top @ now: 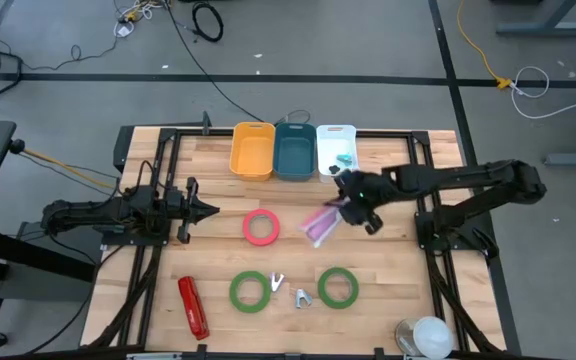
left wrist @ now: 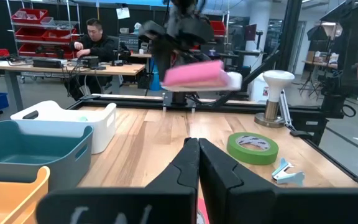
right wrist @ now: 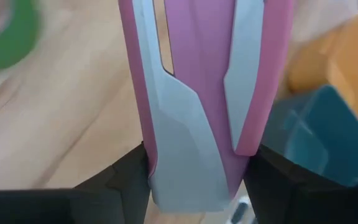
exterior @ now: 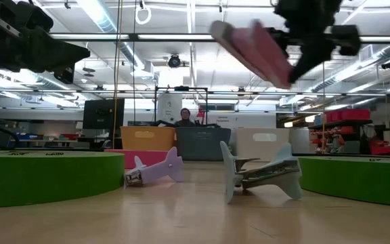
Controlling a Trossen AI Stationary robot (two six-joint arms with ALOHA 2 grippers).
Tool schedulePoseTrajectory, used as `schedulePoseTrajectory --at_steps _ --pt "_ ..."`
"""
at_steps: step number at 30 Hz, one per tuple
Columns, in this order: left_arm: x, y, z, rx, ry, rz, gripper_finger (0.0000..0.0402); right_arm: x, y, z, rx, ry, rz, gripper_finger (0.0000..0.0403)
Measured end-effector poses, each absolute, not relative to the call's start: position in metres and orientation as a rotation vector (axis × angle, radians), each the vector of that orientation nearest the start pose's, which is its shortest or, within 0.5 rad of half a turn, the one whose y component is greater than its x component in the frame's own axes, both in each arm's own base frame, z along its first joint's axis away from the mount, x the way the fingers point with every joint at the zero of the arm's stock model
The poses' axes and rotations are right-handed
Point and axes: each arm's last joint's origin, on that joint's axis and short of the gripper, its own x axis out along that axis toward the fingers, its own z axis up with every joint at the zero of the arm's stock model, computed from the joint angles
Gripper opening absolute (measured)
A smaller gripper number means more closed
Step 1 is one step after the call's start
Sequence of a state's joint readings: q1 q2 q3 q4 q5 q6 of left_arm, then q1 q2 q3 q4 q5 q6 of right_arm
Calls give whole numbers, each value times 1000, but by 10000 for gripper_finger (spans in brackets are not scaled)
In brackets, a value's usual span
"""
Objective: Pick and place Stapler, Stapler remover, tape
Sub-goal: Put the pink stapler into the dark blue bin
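Observation:
My right gripper (top: 355, 208) is shut on a pink-and-silver stapler (top: 319, 223), held in the air over the middle of the table, just near the white bin (top: 336, 140). The stapler also shows high in the low view (exterior: 252, 49) and in the left wrist view (left wrist: 194, 74). A pinkish-red tape roll (top: 261, 227) lies flat at the centre. Two green rolls (top: 250, 291) (top: 337, 287) lie flat nearer the front, with two staple removers (top: 276, 283) (top: 301, 297) between them. A red stapler (top: 193, 306) lies front left. My left gripper (top: 208, 210) hovers shut at the left. My right gripper pinches the pink stapler between its two fingers (right wrist: 126, 180), one on each long side, near one end (right wrist: 194, 186). The stapler runs on along and past the fingers. It is lifted clear of the table and tilted (exterior: 252, 49), its free end toward the table's left.
Orange (top: 252, 150), teal (top: 295, 150) and white bins stand in a row at the far edge; the white one holds a small teal thing (top: 344, 158). A white lamp-like object (top: 426, 335) stands at the front right corner. A person (left wrist: 95, 37) sits beyond the table.

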State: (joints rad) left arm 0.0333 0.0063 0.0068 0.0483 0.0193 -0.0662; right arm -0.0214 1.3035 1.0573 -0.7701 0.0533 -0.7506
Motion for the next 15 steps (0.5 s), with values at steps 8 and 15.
schedulePoseTrajectory --at_steps 8,15 --pt "97 3 170 -65 -50 12 10 284 -35 290 -623 984 196 215" --pt "98 3 170 -65 -49 12 10 306 -58 296 -554 994 112 215"
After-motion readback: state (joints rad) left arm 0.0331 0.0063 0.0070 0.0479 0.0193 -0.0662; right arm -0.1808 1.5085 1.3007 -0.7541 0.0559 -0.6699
